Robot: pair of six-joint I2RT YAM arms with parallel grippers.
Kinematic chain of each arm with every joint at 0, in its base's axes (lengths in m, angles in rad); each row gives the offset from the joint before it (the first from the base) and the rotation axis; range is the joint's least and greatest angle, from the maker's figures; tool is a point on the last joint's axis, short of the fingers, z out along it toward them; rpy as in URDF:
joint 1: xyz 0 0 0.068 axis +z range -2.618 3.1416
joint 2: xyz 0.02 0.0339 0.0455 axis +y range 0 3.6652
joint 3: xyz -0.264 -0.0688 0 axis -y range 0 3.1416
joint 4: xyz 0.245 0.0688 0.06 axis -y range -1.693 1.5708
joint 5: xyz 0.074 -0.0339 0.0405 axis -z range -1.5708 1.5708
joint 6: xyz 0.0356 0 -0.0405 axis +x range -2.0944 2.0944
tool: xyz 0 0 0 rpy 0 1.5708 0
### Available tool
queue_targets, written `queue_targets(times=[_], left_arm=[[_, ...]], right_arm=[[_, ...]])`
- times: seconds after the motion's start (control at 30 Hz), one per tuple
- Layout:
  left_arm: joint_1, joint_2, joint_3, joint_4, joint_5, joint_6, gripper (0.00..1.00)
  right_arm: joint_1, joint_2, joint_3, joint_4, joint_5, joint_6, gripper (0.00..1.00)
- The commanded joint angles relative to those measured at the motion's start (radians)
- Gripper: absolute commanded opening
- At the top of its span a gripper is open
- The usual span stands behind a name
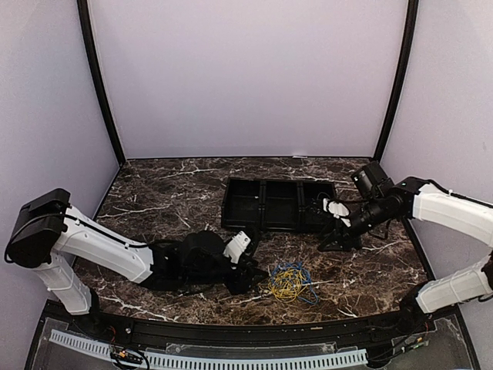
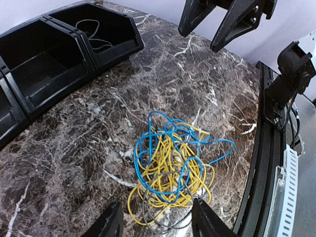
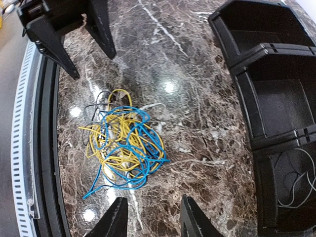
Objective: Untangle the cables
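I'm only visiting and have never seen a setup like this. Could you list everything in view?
tangle of cables: one heap, yellow, blue and thin dark strands, on the table near its front edge
loose thin cable: one, grey, in the tray's right-end compartment
tray: one, black, three compartments, behind the heap
table: one, dark marble with white veins
walls: pale lilac, on three sides
arms: two, white and black; left arm low beside the heap, right arm by the tray's right end
claws: two, black, both open and empty; left claw at the heap's edge, right claw pointing toward the heap
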Motion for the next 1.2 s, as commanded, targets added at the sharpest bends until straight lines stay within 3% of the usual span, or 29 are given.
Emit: queue_targets(times=[0.0,0.2,0.37,0.5,1.17], left_arm=[[-0.006,0.040,0.002,0.032,0.141,0.004,0.48],[-0.010,0.071,-0.067,0.197,0.275,0.002,0.37],[-0.034,0.114,-0.063,0.218,0.230,0.030,0.49],[-0.052,0.161,-0.017,0.170,0.199,0.082,0.52],[-0.094,0.219,0.063,0.051,0.021,0.271,0.35]], right_arm=[[0.085,0.012,0.004,-0.019,-0.039,-0.037,0.37],[0.130,0.034,-0.043,0.020,-0.043,-0.052,0.35],[0.139,0.111,-0.070,0.104,-0.082,-0.054,0.43],[0.153,0.141,-0.084,0.147,-0.039,-0.042,0.49],[0.153,0.152,-0.115,0.178,-0.006,-0.036,0.52]])
